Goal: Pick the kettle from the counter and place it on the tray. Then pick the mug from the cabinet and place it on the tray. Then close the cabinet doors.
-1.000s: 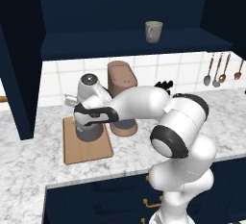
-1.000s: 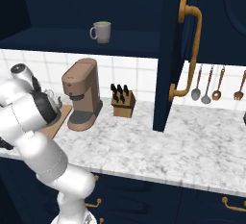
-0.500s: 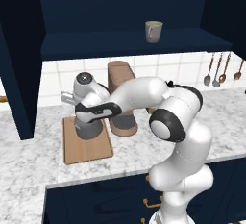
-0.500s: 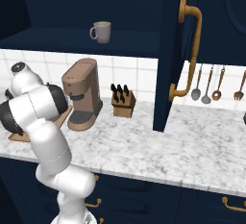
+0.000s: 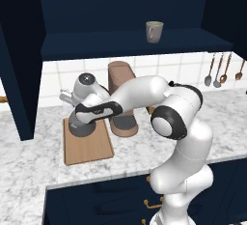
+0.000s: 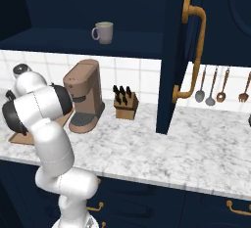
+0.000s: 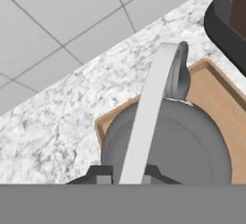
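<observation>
The dark grey kettle sits at the far end of the wooden tray on the marble counter. My gripper is right above it. In the hand view the gripper is open around the kettle's thin light-grey handle, which runs between the two fingertips over the kettle body and the tray corner. The grey-beige mug stands on the open cabinet's shelf; from the right base view the mug is high on the left.
A tall brown coffee machine stands close to the right of the tray, behind my arm. A knife block is beside it. The open right cabinet door with its brass handle juts out over the counter. Utensils hang at the right.
My arm has stretched further left and its elbow has swung round. The hand with the kettle has shifted slightly left over the tray's far end.
</observation>
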Available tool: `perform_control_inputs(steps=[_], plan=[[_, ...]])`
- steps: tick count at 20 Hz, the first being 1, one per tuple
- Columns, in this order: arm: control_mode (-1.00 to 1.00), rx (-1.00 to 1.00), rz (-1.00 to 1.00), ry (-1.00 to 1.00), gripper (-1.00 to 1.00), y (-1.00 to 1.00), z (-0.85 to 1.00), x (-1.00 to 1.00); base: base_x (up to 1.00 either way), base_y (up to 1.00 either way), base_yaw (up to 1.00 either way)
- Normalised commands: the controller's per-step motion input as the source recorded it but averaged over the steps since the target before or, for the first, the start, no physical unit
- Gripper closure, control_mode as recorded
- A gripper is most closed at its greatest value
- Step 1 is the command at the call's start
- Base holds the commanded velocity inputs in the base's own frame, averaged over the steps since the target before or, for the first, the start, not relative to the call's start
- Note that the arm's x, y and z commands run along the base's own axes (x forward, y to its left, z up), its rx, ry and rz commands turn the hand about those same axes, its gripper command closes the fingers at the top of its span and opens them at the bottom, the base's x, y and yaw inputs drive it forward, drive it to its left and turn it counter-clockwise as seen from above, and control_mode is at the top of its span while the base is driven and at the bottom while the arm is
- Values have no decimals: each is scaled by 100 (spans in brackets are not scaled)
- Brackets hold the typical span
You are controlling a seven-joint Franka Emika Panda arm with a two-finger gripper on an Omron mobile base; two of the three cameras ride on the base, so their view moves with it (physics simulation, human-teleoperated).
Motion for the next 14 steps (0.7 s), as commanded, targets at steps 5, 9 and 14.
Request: perform_control_inputs(steps=[5,9,14], plan=[[-100,16,0,0,100,-18,-19,0,0,0,0],[-100,9,0,0,100,-19,-24,0,0,0,0],[-100,3,0,0,-100,-7,-15,0,0,0,0]])
